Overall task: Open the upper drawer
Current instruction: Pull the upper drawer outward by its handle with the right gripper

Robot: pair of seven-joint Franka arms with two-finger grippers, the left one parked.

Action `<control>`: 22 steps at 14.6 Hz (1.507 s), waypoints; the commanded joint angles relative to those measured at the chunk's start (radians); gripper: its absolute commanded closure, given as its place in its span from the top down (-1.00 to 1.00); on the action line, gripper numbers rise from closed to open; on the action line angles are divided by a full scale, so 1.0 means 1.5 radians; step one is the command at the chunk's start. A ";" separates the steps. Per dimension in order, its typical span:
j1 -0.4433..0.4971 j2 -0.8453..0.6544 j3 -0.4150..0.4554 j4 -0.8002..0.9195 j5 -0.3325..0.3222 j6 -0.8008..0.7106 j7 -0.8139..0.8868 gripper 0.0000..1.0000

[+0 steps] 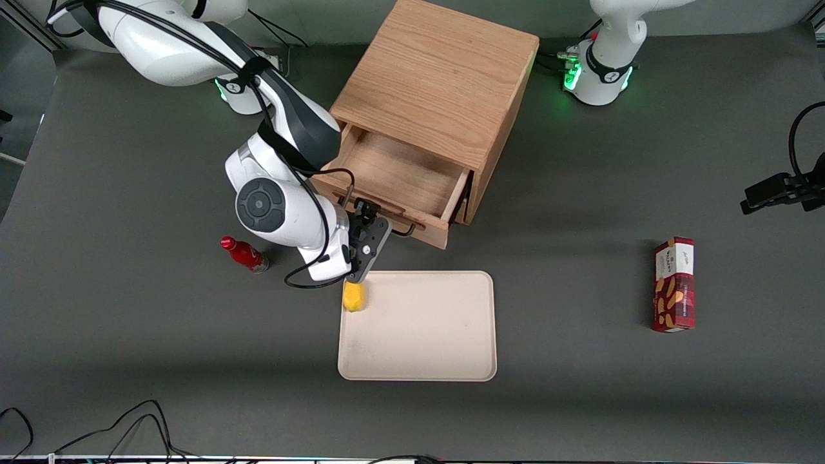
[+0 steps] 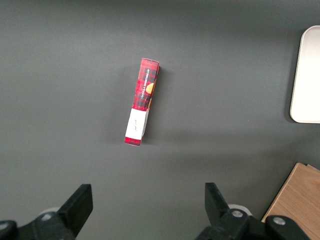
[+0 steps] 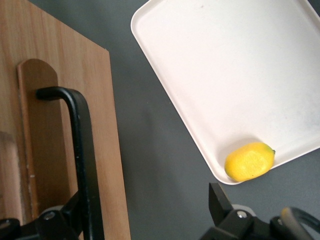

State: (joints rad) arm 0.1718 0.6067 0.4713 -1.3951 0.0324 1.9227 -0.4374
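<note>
The oak cabinet [image 1: 438, 84] stands at the table's middle. Its upper drawer [image 1: 399, 174] is pulled well out, so the wooden tray body shows. Along the light wood drawer front [image 3: 105, 165] runs a thin black wire handle [image 1: 406, 231] [image 3: 82, 150]. My right gripper [image 1: 372, 216] [image 3: 150, 217] is at that front, nearer to the front camera than the drawer, and it is open. One finger [image 3: 67, 220] sits by the handle bar and the second finger [image 3: 218, 200] hangs over bare table. Nothing is clamped between them.
A beige tray [image 1: 419, 325] [image 3: 225, 65] lies nearer to the front camera than the drawer, with a yellow lemon [image 1: 353, 296] [image 3: 249, 161] in its corner. A red bottle [image 1: 245, 254] lies toward the working arm's end. A red snack box [image 1: 674, 283] [image 2: 142, 102] lies toward the parked arm's end.
</note>
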 commanded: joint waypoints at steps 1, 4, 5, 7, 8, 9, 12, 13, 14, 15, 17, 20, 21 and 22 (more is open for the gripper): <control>0.003 0.031 0.001 0.043 -0.015 -0.004 -0.022 1.00; 0.003 0.039 -0.010 0.054 -0.025 -0.006 -0.030 1.00; 0.003 0.041 -0.010 0.061 -0.025 -0.006 -0.031 1.00; 0.003 0.051 -0.012 0.075 -0.026 -0.009 -0.034 1.00; 0.003 0.052 -0.015 0.076 -0.026 -0.009 -0.042 1.00; 0.004 0.053 -0.021 0.079 -0.026 -0.009 -0.046 1.00; 0.004 0.071 -0.023 0.102 -0.025 -0.009 -0.056 1.00; 0.004 0.076 -0.023 0.107 -0.026 -0.009 -0.061 1.00; 0.004 0.079 -0.023 0.109 -0.026 -0.009 -0.062 1.00; 0.003 0.081 -0.023 0.114 -0.026 -0.009 -0.062 1.00; 0.003 0.084 -0.026 0.120 -0.026 -0.009 -0.073 1.00; 0.003 0.084 -0.034 0.127 -0.026 -0.009 -0.082 1.00; 0.003 0.085 -0.035 0.128 -0.026 -0.009 -0.082 1.00; 0.003 0.084 -0.042 0.129 -0.026 -0.009 -0.082 1.00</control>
State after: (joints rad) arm 0.1711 0.7103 0.4207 -1.2456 0.0179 1.9210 -0.5377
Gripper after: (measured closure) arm 0.000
